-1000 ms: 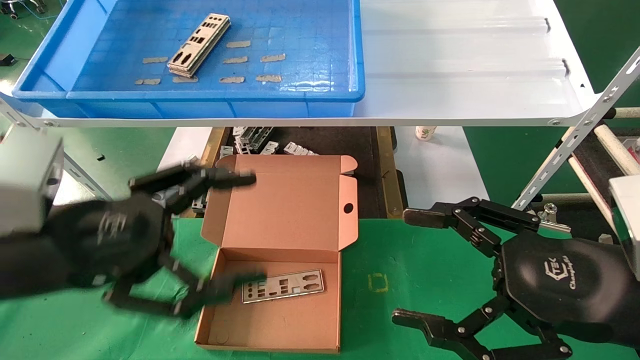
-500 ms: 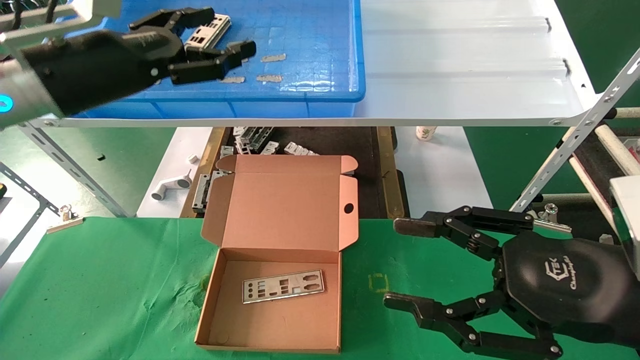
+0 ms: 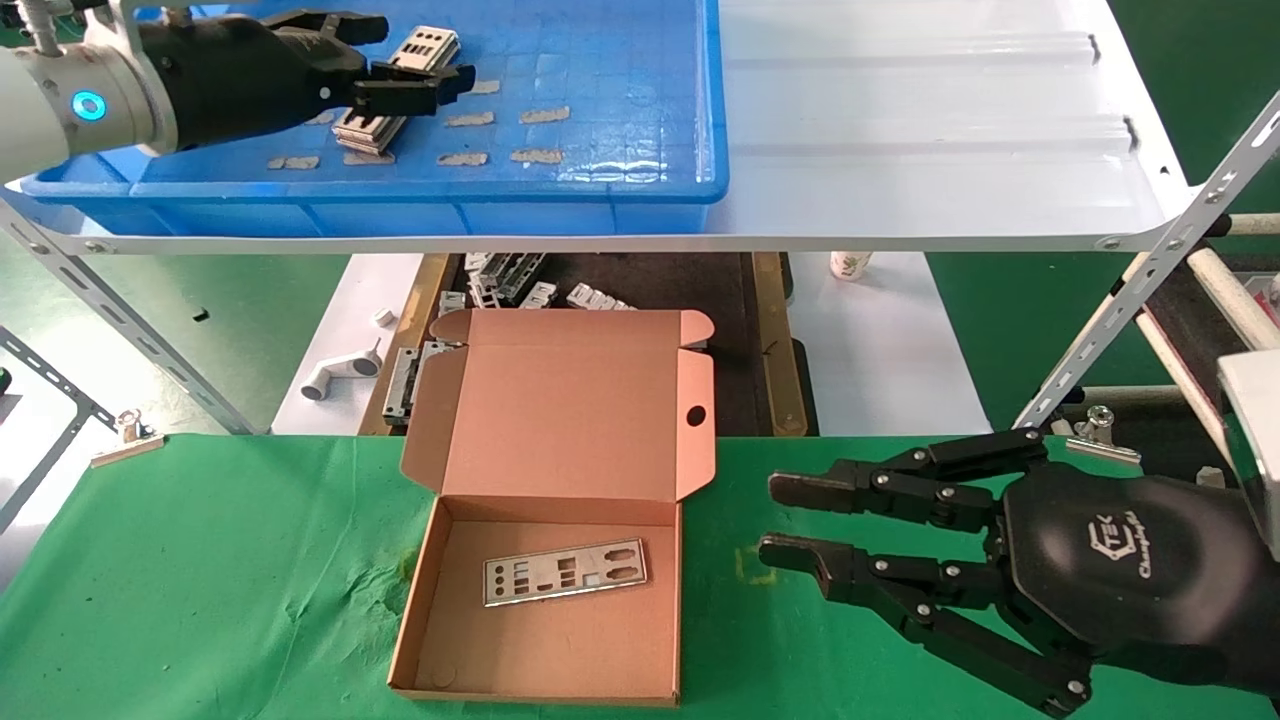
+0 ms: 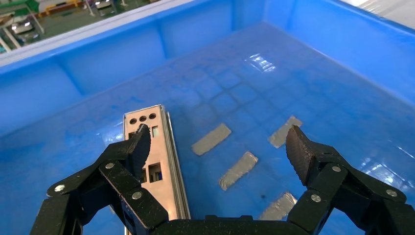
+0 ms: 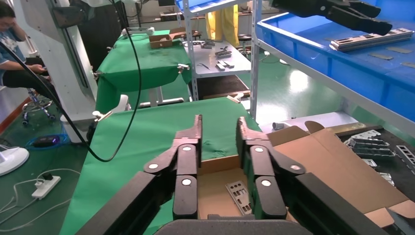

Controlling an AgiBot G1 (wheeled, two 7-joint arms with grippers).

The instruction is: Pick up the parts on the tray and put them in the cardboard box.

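Observation:
A stack of silver punched plates [image 3: 360,128] lies in the blue tray [image 3: 400,190] on the white shelf. My left gripper [image 3: 425,52] is open and empty, hovering over the stack's far end. In the left wrist view one finger [image 4: 139,147] is over the plates [image 4: 164,152] and the gripper [image 4: 218,134] spans the tray floor [image 4: 195,34]. The cardboard box [image 3: 560,640] stands open on the green table with one plate [image 3: 565,572] inside. My right gripper [image 3: 765,520] is empty to the right of the box, its fingers a narrow gap apart [image 5: 219,129].
Grey tape patches [image 3: 545,115] dot the tray floor. The white shelf [image 3: 900,130] overhangs the table's far side, with slanted uprights [image 3: 1140,290] at the right. Metal brackets [image 3: 500,280] and a white bracket [image 3: 340,375] lie below the shelf. Green cloth [image 3: 200,560] covers the table.
My left gripper rose from beside the box to the tray and moved over the plate stack. My right gripper's fingers narrowed from wide open to a small gap.

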